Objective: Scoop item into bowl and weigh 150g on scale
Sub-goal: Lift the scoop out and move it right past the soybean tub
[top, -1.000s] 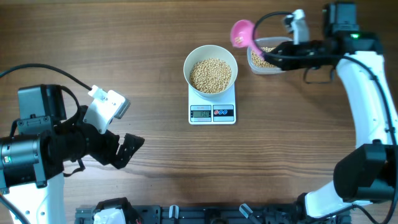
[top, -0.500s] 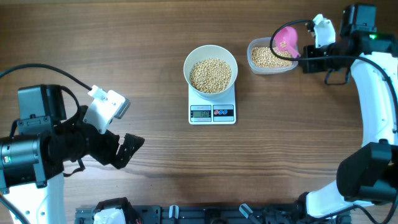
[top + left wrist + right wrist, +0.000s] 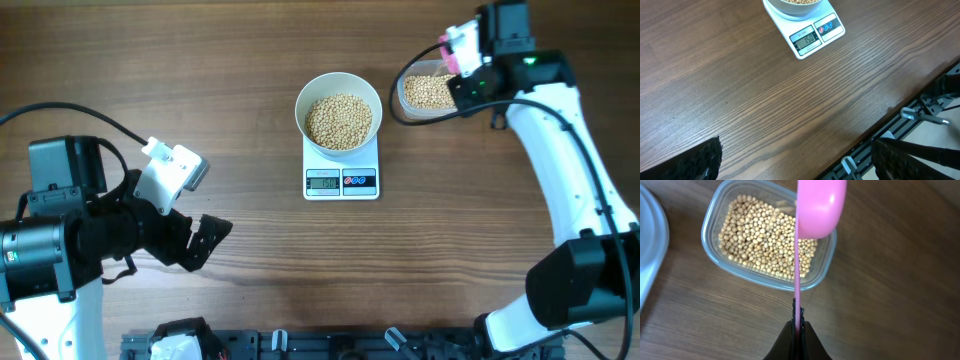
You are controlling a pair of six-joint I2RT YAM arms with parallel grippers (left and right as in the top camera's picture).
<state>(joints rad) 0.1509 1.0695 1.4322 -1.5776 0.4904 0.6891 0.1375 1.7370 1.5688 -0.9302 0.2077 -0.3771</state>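
The bowl [image 3: 339, 77] sits on the scale [image 3: 342, 181], well filled with beans [image 3: 338, 121], and the display looks like 150, so the weighing seems done. At 2 o'clock from it, the right gripper [image 3: 797, 328] is pinched tight on the pink spoon [image 3: 820, 205], held over the clear tub [image 3: 710, 226]. At 8 o'clock, the left gripper [image 3: 205, 243] gapes wide, holding nothing. Only putting the spoon down looks left.

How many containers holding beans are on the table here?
2: the white bowl on the scale at centre, and the clear tub to its right, below the pink scoop. None seems hidden.
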